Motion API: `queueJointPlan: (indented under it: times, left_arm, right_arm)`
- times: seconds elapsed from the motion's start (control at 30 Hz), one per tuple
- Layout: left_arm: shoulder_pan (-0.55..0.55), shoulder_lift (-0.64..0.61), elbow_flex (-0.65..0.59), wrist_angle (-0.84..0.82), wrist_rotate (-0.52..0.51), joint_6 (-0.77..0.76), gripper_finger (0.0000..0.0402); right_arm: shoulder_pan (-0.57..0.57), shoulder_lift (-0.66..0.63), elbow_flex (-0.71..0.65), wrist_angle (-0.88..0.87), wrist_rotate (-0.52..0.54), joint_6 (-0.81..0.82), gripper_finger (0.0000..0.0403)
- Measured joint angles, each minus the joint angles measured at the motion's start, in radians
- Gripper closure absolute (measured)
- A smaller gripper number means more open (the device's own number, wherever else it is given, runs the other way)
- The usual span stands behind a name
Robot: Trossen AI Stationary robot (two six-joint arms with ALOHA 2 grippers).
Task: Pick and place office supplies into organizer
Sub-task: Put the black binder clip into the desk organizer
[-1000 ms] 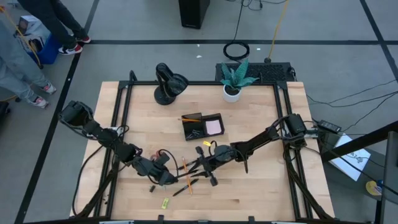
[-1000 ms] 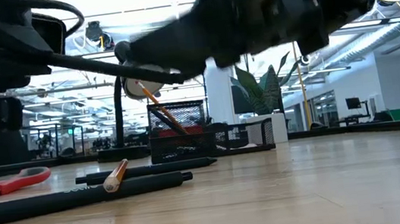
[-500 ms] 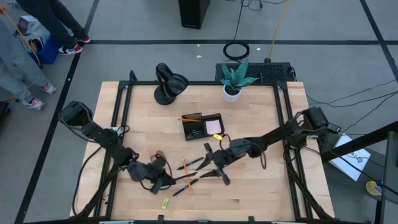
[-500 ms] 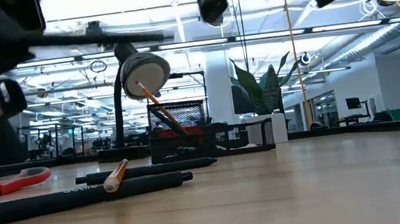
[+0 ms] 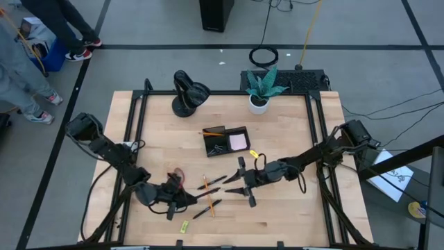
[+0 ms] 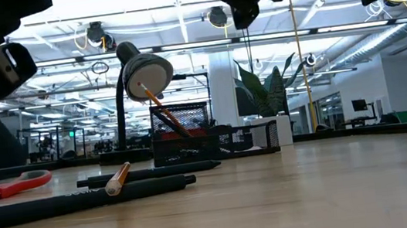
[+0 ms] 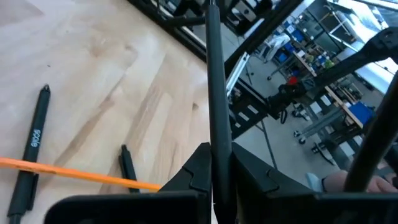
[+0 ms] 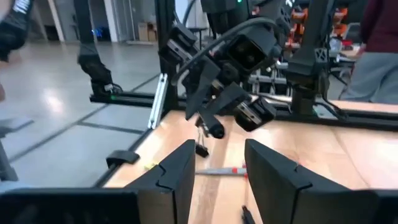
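My left gripper (image 5: 173, 198) hovers over the table's near-left part, shut on a black pen (image 7: 211, 93). My right gripper (image 5: 234, 186) hangs open a little to its right, touching nothing; its wrist view looks at the left gripper (image 8: 227, 93). The black organizer (image 5: 225, 141) stands mid-table with a pink sticky pad (image 5: 238, 141) and an orange pencil (image 5: 211, 130) in it. Between the grippers, one orange pencil (image 5: 205, 182) and black pens (image 5: 216, 180) lie flat on the wood. The red scissors (image 6: 10, 187) lie flat too. A yellow-green piece (image 5: 184, 226) lies near the near edge. My left gripper pinches the black pen between its two fingers near one end (image 7: 219, 165). The long rest of the pen sticks out forward past the fingertips, along the fingers. The pen is lifted clear of the table and points toward the table's right side.
A black lamp (image 5: 189, 92) and a white potted plant (image 5: 259, 94) stand at the far edge. Black frame rails (image 5: 135, 132) run along the left and right sides. Bare wood lies right of the organizer. A person's legs (image 5: 28, 90) are beyond the left edge.
My left gripper has risen with the pen, out of the low view's top, and shifted slightly toward the left edge. My right gripper has drawn back toward the right edge and risen as well. The pens, pencil and scissors on the table have stayed put.
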Motion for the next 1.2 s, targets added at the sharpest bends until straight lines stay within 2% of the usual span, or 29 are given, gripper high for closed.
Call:
queueJointPlan:
  times: [0.2,0.47,0.67,0.9,1.0,1.2]
  left_arm:
    - [-0.016,0.000,0.000,0.037,-0.051,0.041,0.0380]
    - [-0.010,0.000,0.000,0.116,-0.053,0.142,0.0365]
    - [0.013,0.000,0.000,0.136,-0.053,0.169,0.0377]
    - [0.030,0.000,0.000,0.145,-0.052,0.188,0.0370]
    - [0.031,0.000,0.000,0.144,-0.051,0.188,0.0366]
    - [0.031,0.000,0.000,0.143,-0.050,0.189,0.0380]
  right_arm:
    - [0.010,0.000,-0.029,0.070,0.002,0.014,0.0273]
    - [-0.033,0.025,-0.033,0.158,-0.005,0.235,0.0273]
    - [-0.079,0.080,-0.015,0.228,-0.134,0.321,0.0273]
    - [-0.078,0.129,-0.007,0.330,-0.160,0.322,0.0269]
    - [-0.079,0.129,-0.007,0.333,-0.160,0.324,0.0250]
    - [-0.078,0.129,0.017,0.334,-0.159,0.337,0.0176]
